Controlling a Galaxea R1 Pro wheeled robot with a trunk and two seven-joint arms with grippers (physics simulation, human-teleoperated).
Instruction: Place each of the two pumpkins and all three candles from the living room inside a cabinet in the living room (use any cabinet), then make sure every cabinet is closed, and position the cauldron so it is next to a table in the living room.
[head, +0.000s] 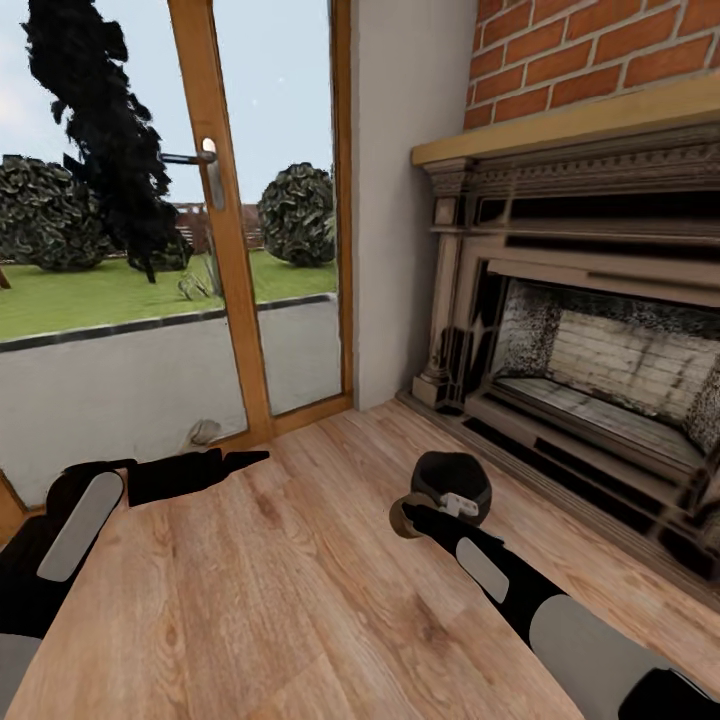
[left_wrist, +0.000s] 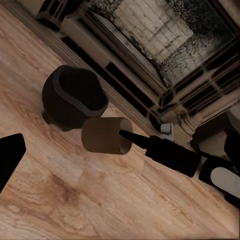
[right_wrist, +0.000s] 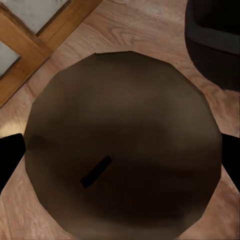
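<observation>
Wood floor by brick fireplace (head: 600, 330) and glass door (head: 210, 250). Head view: we see one cauldron (head: 452, 480) on floor, right gripper (head: 408, 516) just beside it, clamped on one candle (head: 400, 518). Left gripper (head: 255, 458) well apart; cannot tell its jaws.

Left wrist view: candle (left_wrist: 106, 135) lies sideways, just beside cauldron (left_wrist: 72, 97), long axis toward right gripper (left_wrist: 125, 136).

Right wrist view: candle (right_wrist: 125, 145) end faces us, one dark wick (right_wrist: 96, 171); cauldron (right_wrist: 217, 35) close beside.

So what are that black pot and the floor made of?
The cauldron looks like matte black cast iron: dark, dull and thick-rimmed, though a render leaves that open. The floor looks like warm-toned wooden planks with a soft sheen, its grain and plank seams visible.
</observation>
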